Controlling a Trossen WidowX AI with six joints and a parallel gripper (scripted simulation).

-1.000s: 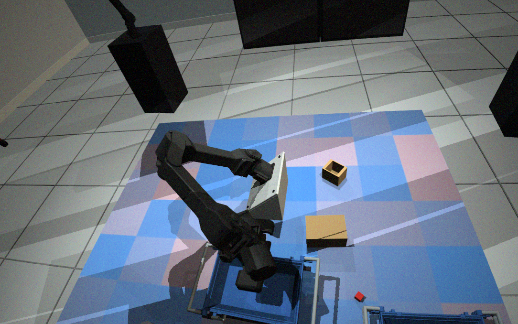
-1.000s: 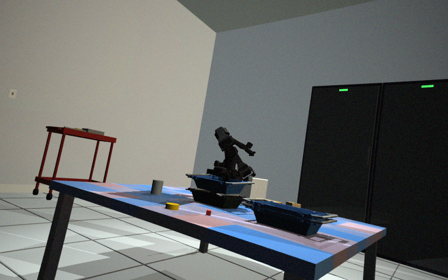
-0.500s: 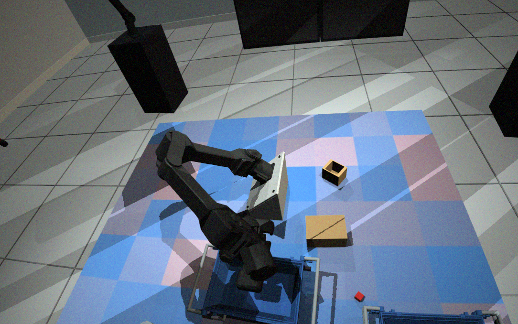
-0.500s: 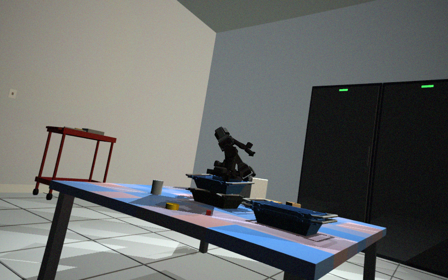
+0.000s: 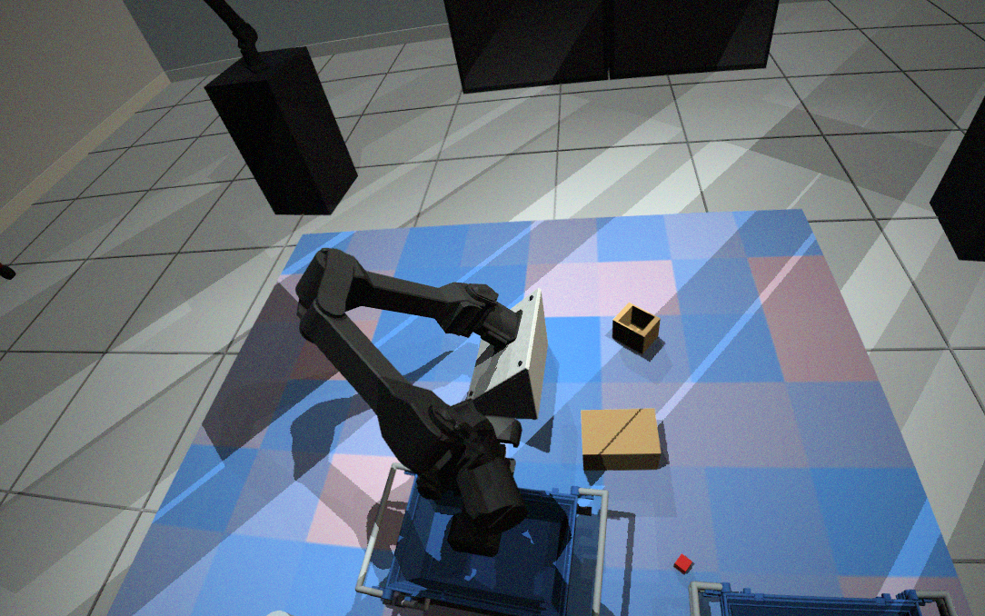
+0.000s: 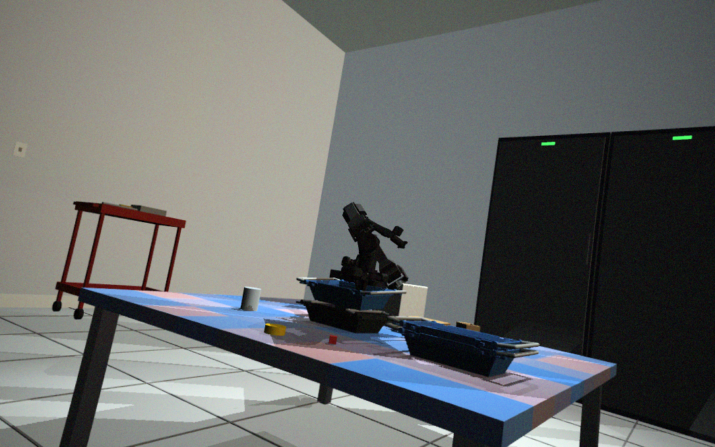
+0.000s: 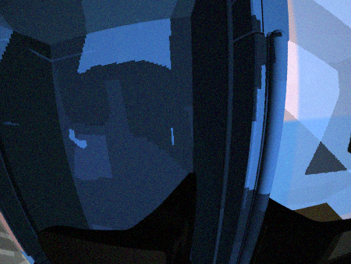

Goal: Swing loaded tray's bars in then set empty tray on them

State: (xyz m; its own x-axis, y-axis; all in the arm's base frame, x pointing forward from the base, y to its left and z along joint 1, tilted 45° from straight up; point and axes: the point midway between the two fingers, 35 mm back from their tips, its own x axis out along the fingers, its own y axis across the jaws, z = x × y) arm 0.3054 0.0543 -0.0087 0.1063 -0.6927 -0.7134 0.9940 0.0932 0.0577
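Exterior view, blue trays, plain green cabinet strips

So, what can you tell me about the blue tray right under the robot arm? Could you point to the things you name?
The blue tray (image 5: 573,537) (image 6: 376,301) (image 7: 210,117) looks plastic, roughly upright, with sloping walls and pale bars (image 5: 599,551) (image 6: 390,291) sticking out at both ends. No blocks show inside. It sits above a darker tray (image 6: 345,318); whether they touch is unclear. The end effector (image 5: 461,504) (image 7: 207,179) is clamped on one side wall.
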